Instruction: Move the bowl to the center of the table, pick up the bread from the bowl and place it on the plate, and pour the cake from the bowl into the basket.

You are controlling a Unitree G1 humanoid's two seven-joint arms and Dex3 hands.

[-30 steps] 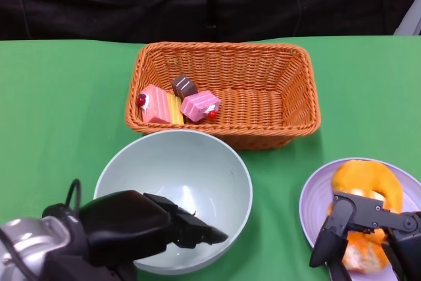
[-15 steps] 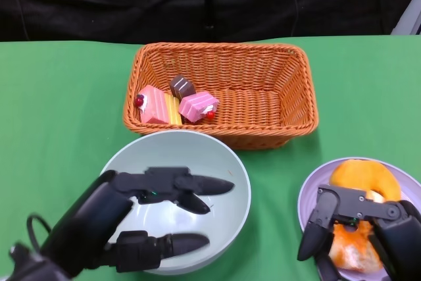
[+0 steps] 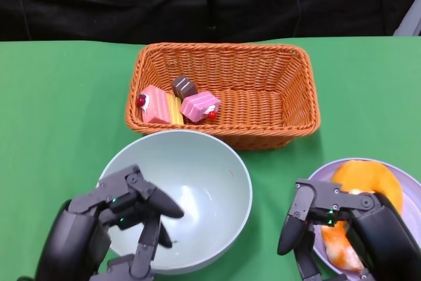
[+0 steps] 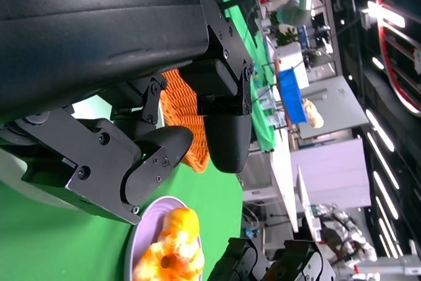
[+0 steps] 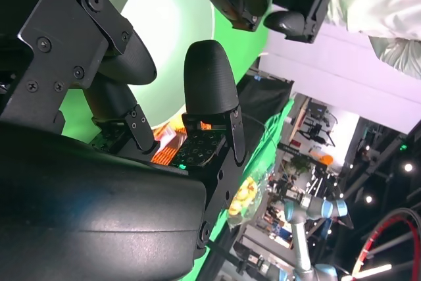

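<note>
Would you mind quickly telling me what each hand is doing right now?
Left hand: open, holding nothing, above the near rim of the bowl.
Right hand: open, holding nothing, over the bread on the plate.

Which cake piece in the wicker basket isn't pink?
The small brown chocolate cake piece, at the back between the two pink-frosted cake pieces in the orange wicker basket.

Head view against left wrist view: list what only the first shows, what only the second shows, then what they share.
Only the head view shows the cake pieces lying inside the basket and the empty hollow of the bowl. Only the left wrist view shows a lit room beyond the table. Both show the bread on the plate, the basket, the left hand and the right hand.
</note>
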